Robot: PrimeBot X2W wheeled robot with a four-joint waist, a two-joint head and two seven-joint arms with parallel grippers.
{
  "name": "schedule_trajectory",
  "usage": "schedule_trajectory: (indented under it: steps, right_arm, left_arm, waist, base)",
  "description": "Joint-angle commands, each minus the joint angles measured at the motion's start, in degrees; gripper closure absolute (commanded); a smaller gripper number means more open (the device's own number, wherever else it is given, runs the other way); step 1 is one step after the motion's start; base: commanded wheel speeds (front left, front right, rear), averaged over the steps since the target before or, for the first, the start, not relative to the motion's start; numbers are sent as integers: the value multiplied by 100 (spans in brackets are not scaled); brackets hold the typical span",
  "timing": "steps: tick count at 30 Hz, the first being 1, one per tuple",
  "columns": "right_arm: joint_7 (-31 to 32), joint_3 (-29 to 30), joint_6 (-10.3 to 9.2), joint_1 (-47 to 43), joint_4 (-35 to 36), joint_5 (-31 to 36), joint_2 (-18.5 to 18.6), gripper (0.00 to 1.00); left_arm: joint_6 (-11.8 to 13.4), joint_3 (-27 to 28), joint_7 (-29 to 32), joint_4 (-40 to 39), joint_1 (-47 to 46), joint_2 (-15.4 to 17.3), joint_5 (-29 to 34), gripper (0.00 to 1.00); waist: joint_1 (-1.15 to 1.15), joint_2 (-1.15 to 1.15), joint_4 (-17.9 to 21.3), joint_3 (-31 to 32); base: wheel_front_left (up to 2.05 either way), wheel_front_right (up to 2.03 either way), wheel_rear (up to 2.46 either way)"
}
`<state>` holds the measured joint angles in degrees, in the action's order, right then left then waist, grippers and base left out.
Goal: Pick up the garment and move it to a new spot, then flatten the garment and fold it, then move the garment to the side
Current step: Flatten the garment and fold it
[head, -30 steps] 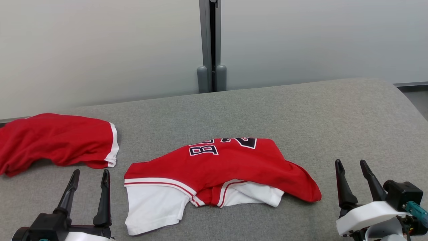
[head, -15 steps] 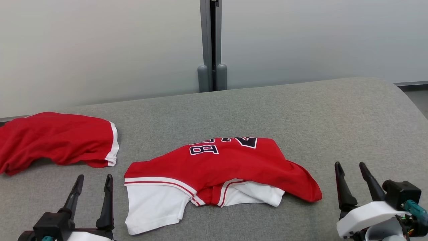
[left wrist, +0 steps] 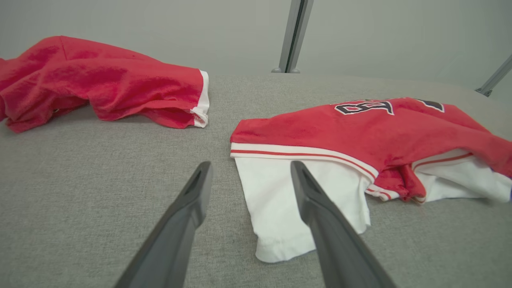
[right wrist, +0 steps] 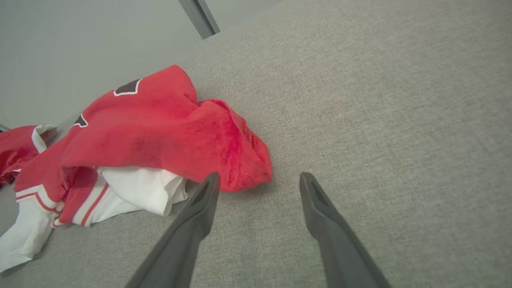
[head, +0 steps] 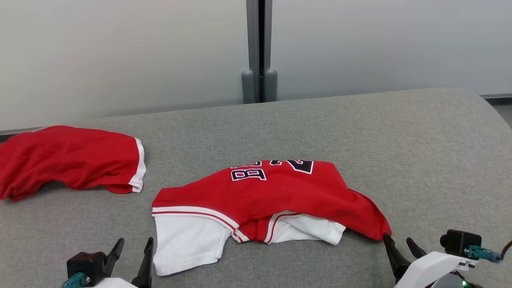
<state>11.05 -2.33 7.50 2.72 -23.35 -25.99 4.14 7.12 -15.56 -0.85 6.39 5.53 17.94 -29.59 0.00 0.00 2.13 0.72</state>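
Observation:
The garment (head: pixel 276 192) is a red jersey with dark lettering and white sleeves, lying crumpled in the middle of the grey cloth-covered surface (head: pixel 400 140). My left gripper (head: pixel 135 245) stands open at the bottom left, just short of the white sleeve (left wrist: pixel 276 208); in the left wrist view the gripper (left wrist: pixel 252 168) has its right finger over that sleeve. My right gripper (head: pixel 398 240) is open at the bottom right, its left fingertip at the jersey's red right corner (right wrist: pixel 244 160). In the right wrist view that gripper (right wrist: pixel 260 178) holds nothing.
A second red garment (head: pixel 72 160) with a white hem lies bunched at the far left; the left wrist view shows it as well (left wrist: pixel 100 84). Behind the surface stands a pale wall with a grey post (head: pixel 259 48). The surface's right edge curves down at the far right.
Both grippers have dropped toward the bottom edge of the head view and drawn inward, closer to the jersey. The head camera has shifted slightly. The garments lie as before.

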Motion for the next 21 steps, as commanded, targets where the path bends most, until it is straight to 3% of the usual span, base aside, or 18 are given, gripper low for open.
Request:
schedule_trajectory:
  steps: [1, 21]
  right_arm:
    - [45, 59, -2, 103, -37, -97, -11, 0]
    - [-83, 18, -2, 753, -743, -685, -98, 0]
  left_arm:
    - [-10, 1, 46, 17, -72, 42, -36, 0]
    - [-357, -307, 744, 672, -646, -84, -401, 0]
  waist:
    - [0, 0, -9, -29]
    - [0, 0, -78, -649]
  base:
    - [0, 0, 0]
    - [0, 0, 0]
